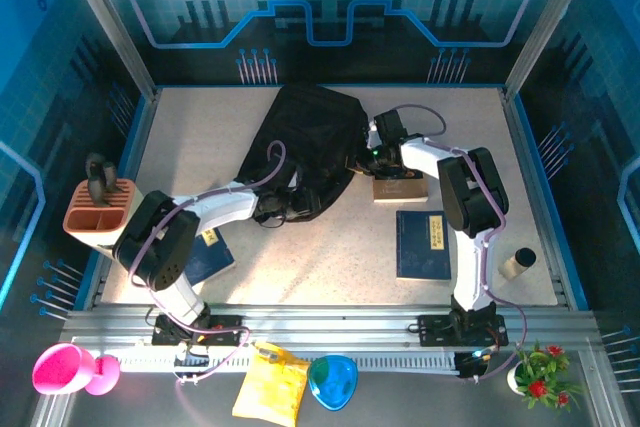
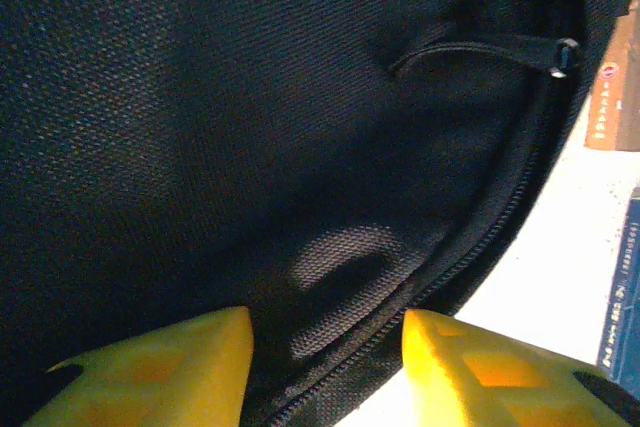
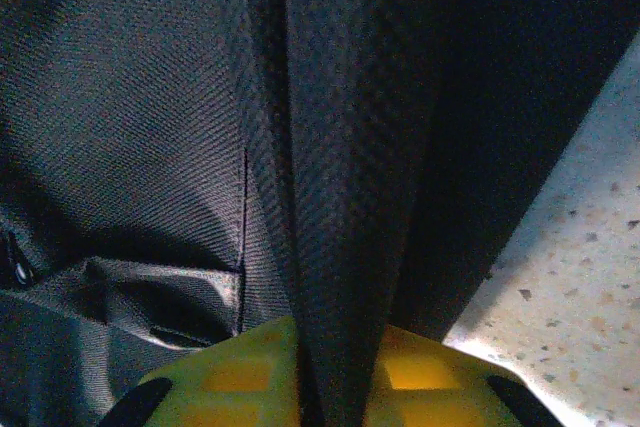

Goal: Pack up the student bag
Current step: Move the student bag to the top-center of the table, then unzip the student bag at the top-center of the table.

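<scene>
Student bag (image 1: 305, 142) slumped at far middle of tabletop (image 1: 350, 242). Right fingers (image 3: 245, 377) clamped on a fold of its black fabric. Left fingers (image 2: 190, 367) partly apart against its zipper side, hold unclear.

Top view looks down; both wrist views closely face the student bag (image 1: 305, 142).

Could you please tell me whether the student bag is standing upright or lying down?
Lying down: from above, the student bag sprawls slumped across the table.
</scene>
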Controlling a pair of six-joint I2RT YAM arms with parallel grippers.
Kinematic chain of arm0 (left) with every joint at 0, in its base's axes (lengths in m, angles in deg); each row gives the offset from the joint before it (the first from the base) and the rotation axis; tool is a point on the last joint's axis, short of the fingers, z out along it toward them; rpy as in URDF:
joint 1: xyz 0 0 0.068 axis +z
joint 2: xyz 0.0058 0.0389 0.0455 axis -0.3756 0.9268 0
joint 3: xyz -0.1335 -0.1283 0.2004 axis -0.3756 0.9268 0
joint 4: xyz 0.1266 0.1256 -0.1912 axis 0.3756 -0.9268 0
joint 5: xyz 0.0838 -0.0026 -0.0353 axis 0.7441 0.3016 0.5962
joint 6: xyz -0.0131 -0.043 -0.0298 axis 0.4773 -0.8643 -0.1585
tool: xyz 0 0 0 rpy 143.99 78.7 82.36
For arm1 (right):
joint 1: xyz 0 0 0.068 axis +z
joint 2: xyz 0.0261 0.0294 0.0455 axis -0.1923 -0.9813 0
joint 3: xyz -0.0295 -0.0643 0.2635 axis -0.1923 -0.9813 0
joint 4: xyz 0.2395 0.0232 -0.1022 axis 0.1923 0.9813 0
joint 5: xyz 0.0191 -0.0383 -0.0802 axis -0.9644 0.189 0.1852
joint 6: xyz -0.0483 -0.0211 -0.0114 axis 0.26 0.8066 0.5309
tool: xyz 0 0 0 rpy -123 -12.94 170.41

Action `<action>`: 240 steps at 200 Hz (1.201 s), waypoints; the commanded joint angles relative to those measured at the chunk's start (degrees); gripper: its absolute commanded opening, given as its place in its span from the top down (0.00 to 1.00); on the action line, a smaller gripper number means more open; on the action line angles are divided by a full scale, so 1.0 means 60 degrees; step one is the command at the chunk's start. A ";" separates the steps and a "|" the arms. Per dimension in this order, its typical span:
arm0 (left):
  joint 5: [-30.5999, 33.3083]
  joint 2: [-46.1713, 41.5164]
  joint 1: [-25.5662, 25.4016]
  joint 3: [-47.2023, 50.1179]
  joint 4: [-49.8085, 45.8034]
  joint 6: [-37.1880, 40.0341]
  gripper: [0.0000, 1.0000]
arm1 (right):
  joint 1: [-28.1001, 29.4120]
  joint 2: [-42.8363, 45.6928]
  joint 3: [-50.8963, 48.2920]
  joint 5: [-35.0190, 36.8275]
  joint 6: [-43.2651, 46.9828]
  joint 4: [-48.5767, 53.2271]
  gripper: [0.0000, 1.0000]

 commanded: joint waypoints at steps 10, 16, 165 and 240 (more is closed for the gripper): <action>-0.0326 -0.0545 -0.0026 -0.0560 -0.0703 0.0388 0.49 | 0.0171 0.0270 -0.0754 -0.0042 0.0200 0.0010 0.85; -0.0328 -0.0545 -0.0034 -0.0706 -0.0689 0.0322 0.49 | 0.0196 0.0310 -0.0809 -0.0005 0.0236 -0.0040 0.85; -0.1150 0.2683 -0.0022 -0.3629 -0.1762 -0.0549 0.38 | 0.0365 0.0539 -0.1919 0.0050 0.0120 -0.1081 0.88; -0.2739 0.2585 -0.0023 -0.3579 0.0070 -0.0859 0.45 | 0.0373 0.0501 -0.1976 -0.0010 0.0010 -0.1258 0.88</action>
